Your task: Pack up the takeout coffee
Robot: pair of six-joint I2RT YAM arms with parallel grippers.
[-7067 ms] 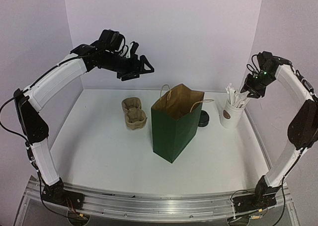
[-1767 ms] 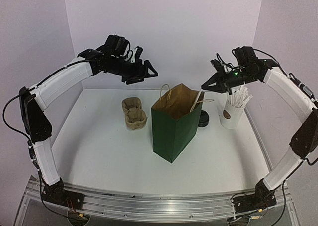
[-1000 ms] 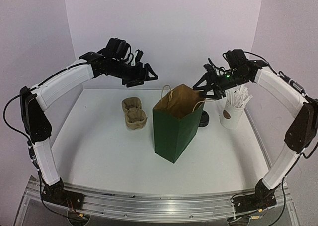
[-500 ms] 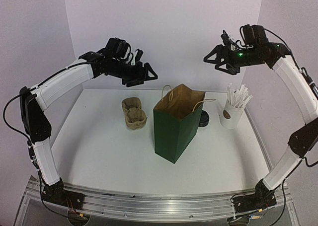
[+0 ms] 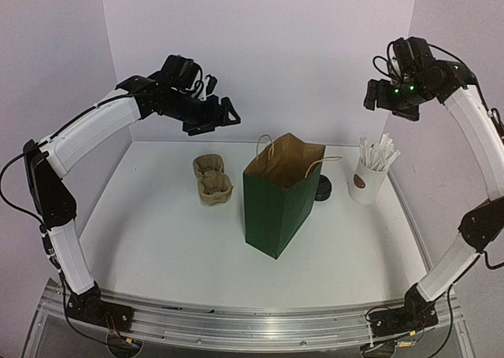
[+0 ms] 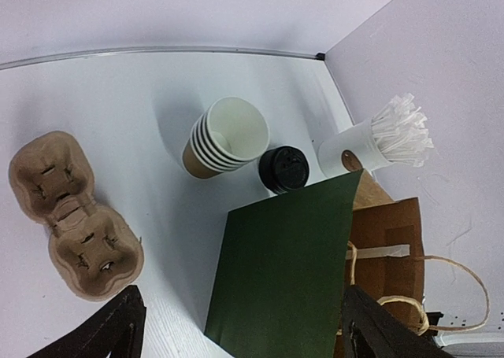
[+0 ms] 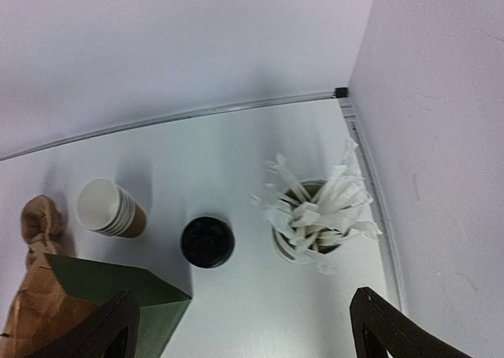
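The takeout coffee shows as a nested stack of brown paper cups (image 6: 224, 138) (image 7: 106, 208) with white inner rims, standing on the table behind the green paper bag (image 5: 277, 197) (image 6: 283, 271). A black domed lid (image 6: 283, 169) (image 7: 207, 241) (image 5: 323, 189) lies next to the stack, apart from it. The top view hides the cups behind the bag. My left gripper (image 5: 220, 112) (image 6: 244, 338) hangs open high above the bag's left side, with nothing between its fingers. My right gripper (image 5: 387, 102) (image 7: 244, 330) is open and empty too, high over the back right corner.
A white cup of paper-wrapped sticks (image 5: 368, 177) (image 7: 315, 216) stands right of the lid near the right wall. A moulded pulp cup carrier (image 5: 211, 179) (image 6: 75, 216) lies left of the bag. The bag stands upright, its mouth open and its handles loose.
My right gripper rose from the bag's mouth up and to the right, and its jaws spread wider. My left gripper drew back a little to the left.
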